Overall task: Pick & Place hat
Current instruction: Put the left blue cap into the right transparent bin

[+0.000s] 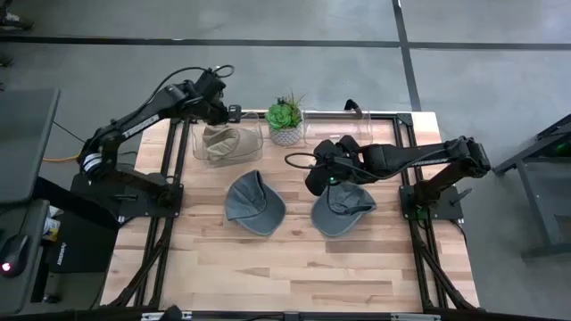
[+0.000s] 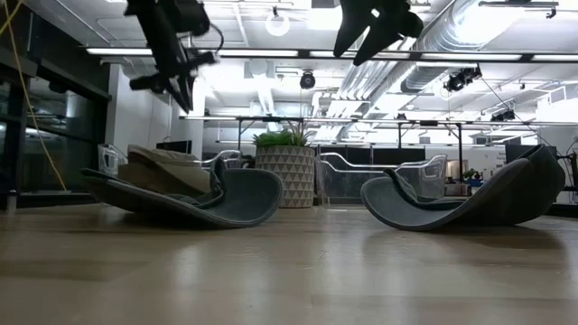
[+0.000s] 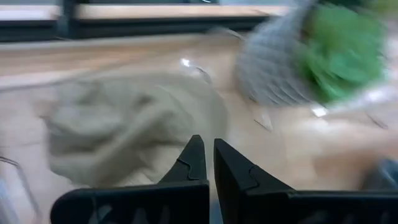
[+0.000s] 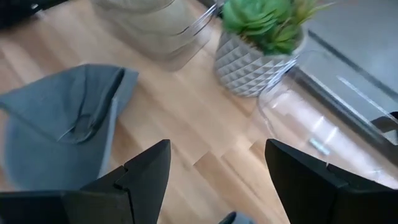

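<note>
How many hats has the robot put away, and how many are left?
One tan hat already sits in the left clear bin. Nothing is held: the right gripper hangs open above one grey hat, the left gripper is shut over the bin. Another grey hat waits too.

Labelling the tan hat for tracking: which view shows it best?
The high view: the crumpled tan fabric hat shows whole inside the clear plastic bin, below the shut left hand. The low view catches only its top behind a grey cap; the left wrist view shows it blurred; the right wrist view clips it at the frame edge.
</note>
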